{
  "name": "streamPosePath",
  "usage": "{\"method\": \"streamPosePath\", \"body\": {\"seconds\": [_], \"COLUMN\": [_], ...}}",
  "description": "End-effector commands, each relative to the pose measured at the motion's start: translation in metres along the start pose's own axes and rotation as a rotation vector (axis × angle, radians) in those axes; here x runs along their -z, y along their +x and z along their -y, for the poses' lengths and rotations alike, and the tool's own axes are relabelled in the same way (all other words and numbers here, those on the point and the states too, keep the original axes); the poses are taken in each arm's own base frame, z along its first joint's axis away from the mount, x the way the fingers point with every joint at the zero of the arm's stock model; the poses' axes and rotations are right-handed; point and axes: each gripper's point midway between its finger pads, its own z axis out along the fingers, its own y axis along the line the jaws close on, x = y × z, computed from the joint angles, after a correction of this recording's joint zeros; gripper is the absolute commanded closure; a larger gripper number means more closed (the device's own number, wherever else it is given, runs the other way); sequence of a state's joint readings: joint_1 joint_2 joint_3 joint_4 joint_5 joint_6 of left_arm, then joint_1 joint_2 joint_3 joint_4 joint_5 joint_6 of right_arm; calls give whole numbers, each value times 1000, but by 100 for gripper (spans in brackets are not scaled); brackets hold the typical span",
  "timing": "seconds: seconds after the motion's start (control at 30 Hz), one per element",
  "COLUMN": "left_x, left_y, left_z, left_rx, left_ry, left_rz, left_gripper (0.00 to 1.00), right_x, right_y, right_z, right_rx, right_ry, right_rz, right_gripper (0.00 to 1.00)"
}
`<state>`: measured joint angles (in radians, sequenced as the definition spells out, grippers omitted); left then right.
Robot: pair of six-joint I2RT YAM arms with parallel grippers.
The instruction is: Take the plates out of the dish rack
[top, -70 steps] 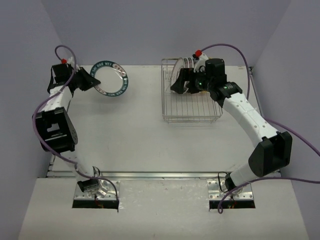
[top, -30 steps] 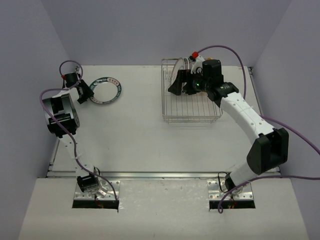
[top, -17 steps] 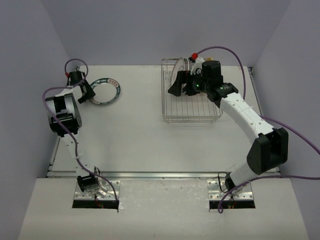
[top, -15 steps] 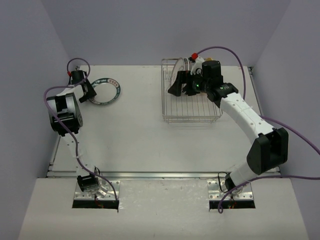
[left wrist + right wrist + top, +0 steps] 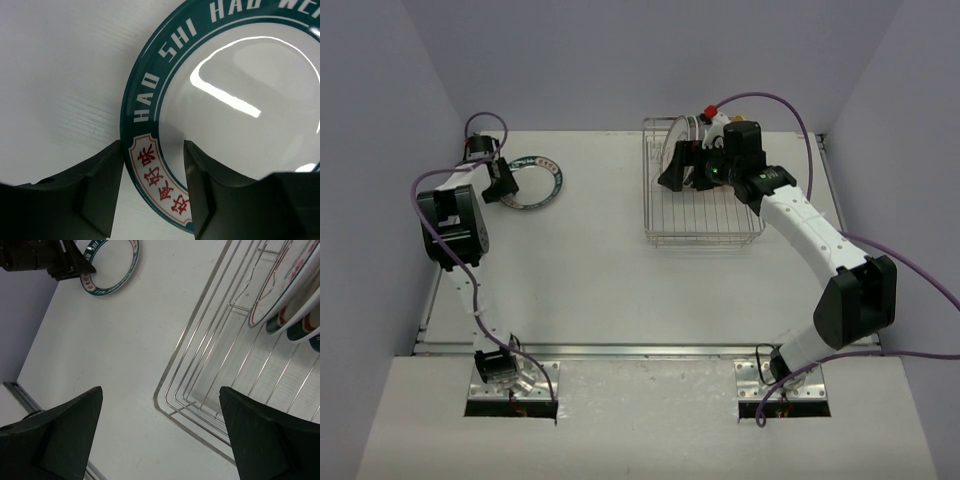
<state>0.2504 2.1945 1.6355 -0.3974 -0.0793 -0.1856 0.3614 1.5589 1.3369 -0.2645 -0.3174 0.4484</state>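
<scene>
One plate [image 5: 533, 181], white with a teal lettered rim and red characters, lies flat on the table at the far left; it also shows in the left wrist view [image 5: 230, 100] and the right wrist view [image 5: 111, 264]. My left gripper [image 5: 501, 186] [image 5: 152, 146] is open and straddles its near-left rim, one finger outside and one over the plate. Several plates [image 5: 682, 136] [image 5: 286, 287] stand upright at the back of the dish rack [image 5: 705, 225] [image 5: 200, 370]. My right gripper [image 5: 675, 172] [image 5: 160, 390] hangs wide open over the rack's left side, holding nothing.
The rack's front half holds only bare wire. Purple walls close in at the left, right and back. A metal rail [image 5: 650, 350] runs along the table's near edge. My left arm [image 5: 450, 220] is folded along the left table edge.
The plate, held tilted above the table at first, now lies flat. My left gripper came down beside it. The right gripper barely moved.
</scene>
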Motion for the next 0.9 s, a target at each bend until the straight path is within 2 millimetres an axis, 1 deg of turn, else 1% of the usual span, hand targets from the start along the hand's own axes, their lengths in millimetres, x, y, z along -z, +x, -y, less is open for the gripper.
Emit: {"method": "streamPosePath", "body": {"seconds": [0.0,0.07,0.1,0.17,0.23,0.27,0.3,0.33,0.37,0.4,0.43,0.47,0.53,0.57,0.6,0.63,0.67,0.77,0.8,0.87], "left_x": [96,136,140,178,208,220,233,248,262,270,272,275,289,291,292,294,295,292,291,291], "left_y": [-86,-110,-115,-124,-126,-124,-121,-119,-120,-114,-102,-99,-82,-78,-74,-70,-65,-52,-49,-47], "left_z": [32,42,45,52,55,56,58,61,63,64,64,64,68,69,69,68,67,64,64,62], "left_rx": [-27,-63,-75,-115,-142,-149,-158,-167,-170,-174,-178,-178,-185,-186,-185,-185,-186,-189,-189,-187], "left_ry": [132,156,159,181,191,195,202,212,220,225,225,224,247,251,252,251,253,247,242,237], "left_rz": [209,275,291,349,401,429,459,493,528,544,542,549,569,571,569,569,566,548,545,544], "left_gripper": [51,51,51,50,49,48,47,46,45,44,42,39,35,33,32,31,30,25,25,25], "right_x": [16,18,18,17,15,14,9,4,5,0,-9,-11,-19,-26,-29,-32,-38,-50,-53,-63], "right_y": [-47,-56,-58,-64,-70,-80,-81,-76,-81,-82,-81,-85,-89,-86,-88,-94,-96,-98,-99,-97], "right_z": [11,29,36,54,70,74,82,92,93,99,106,105,108,108,107,103,99,93,92,95], "right_rx": [52,72,80,105,113,115,111,105,101,96,93,95,107,119,127,140,158,199,210,219], "right_ry": [127,228,265,362,452,482,523,566,586,618,651,658,718,734,748,750,757,776,782,801], "right_rz": [143,167,170,182,183,192,178,150,156,153,147,161,185,183,192,210,218,231,233,225], "right_gripper": [1,1,2,6,12,18,25,31,34,37,41,42,43,43,43,43,43,46,47,49]}}
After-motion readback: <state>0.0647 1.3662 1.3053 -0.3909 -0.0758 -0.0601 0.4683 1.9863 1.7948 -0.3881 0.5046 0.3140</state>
